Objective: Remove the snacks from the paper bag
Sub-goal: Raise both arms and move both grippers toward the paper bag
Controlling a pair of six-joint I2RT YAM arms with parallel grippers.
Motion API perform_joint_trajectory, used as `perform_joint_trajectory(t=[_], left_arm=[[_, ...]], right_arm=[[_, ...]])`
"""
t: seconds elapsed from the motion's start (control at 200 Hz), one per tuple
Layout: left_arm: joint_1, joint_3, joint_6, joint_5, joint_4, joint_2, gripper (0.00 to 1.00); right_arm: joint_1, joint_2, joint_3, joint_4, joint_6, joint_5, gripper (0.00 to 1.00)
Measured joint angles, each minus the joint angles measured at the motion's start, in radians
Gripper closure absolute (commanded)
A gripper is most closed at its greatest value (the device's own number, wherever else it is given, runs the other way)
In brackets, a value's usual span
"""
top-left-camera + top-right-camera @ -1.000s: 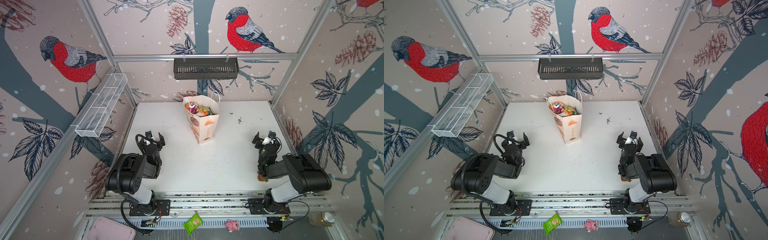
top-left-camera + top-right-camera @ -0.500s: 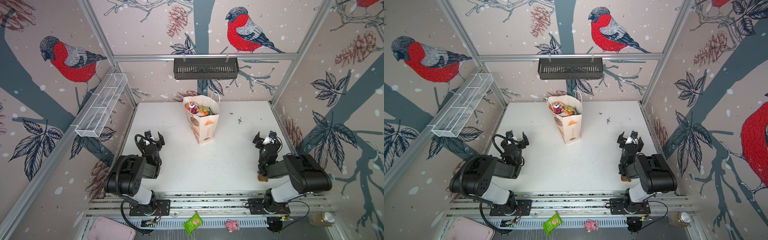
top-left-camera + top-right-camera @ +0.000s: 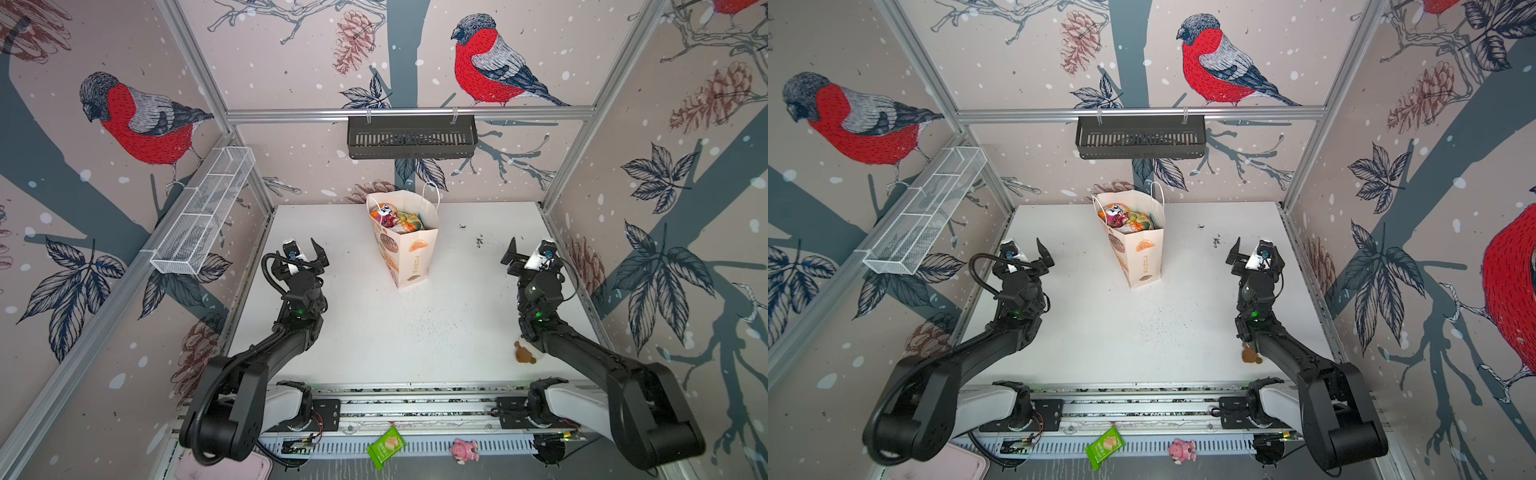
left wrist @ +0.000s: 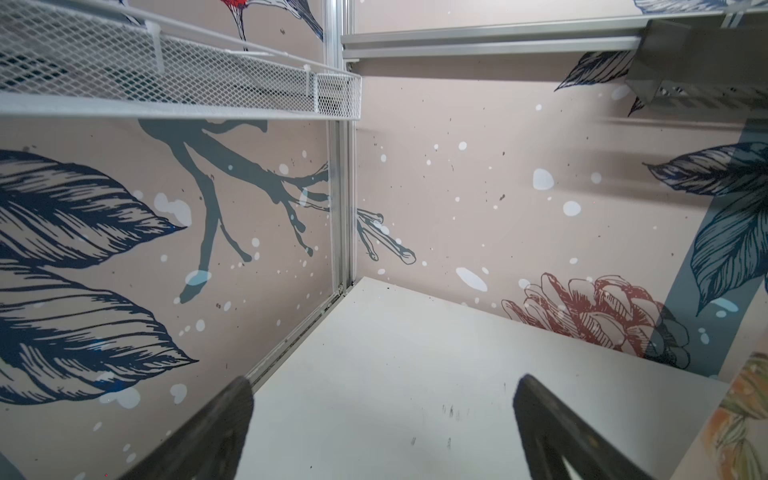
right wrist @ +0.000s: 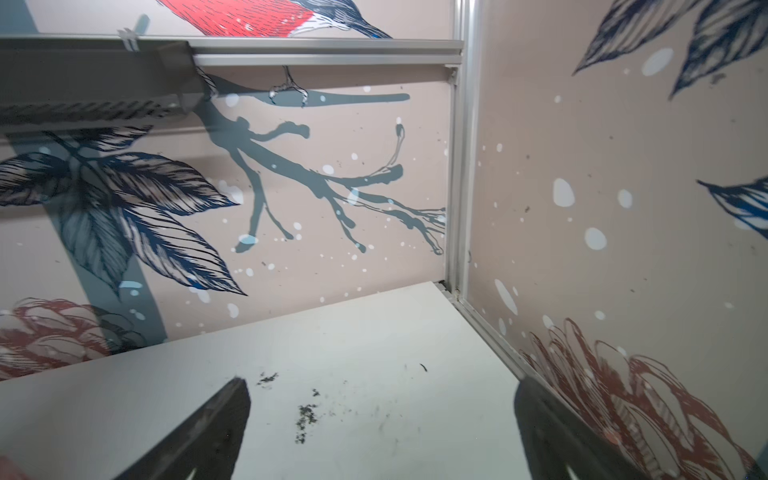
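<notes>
2 pairs of jaws, and both stand spread wide with nothing between them, do you see?

Yes. The left gripper [image 3: 301, 245] hangs over the left part of the table [image 3: 374, 332] and the right gripper [image 3: 530, 248] over the right part, both pointing toward the back wall.

And up close?

From the left wrist, the fingers [image 4: 216, 424] frame bare tabletop. At the edge there is a cream and orange patch, probably the bag's side, but it is too blurred to be sure. From the right wrist, dark crumbs [image 5: 305, 415] lie on the table between the tips.

Where is the paper bag [image 3: 409, 257]?

Upright between the 2 arms, toward the back of the table, well apart from both grippers. Its mouth is open and the snacks [image 3: 397, 218] fill it to the brim: orange, green and yellow packets.

Anything else?

1 small brown toy [image 3: 524, 353] lies just beside the right arm. Off the table's front edge lie 1 green packet [image 3: 385, 446] and 1 pink pig toy [image 3: 465, 449].
</notes>
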Motion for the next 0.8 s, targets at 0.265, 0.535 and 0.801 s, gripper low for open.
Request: perform_joint_trajectory(t=[0.265, 0.535, 0.801], left_arm=[[-0.030, 0.320, -0.247, -0.069, -0.587, -0.117, 0.02], [-0.030, 0.551, -0.340, 0.156, -0.934, -0.019, 0.02], [-0.030, 0.678, -0.383, 0.352, -1.039, 0.034, 0.02]], right_arm=[[0.004, -0.016, 0.320, -0.466, 0.248, -0.102, 0.00], [0.097, 0.090, 0.481, -0.707, 0.338, -0.207, 0.00], [0.166, 0.121, 0.518, -0.774, 0.338, -0.273, 0.00]])
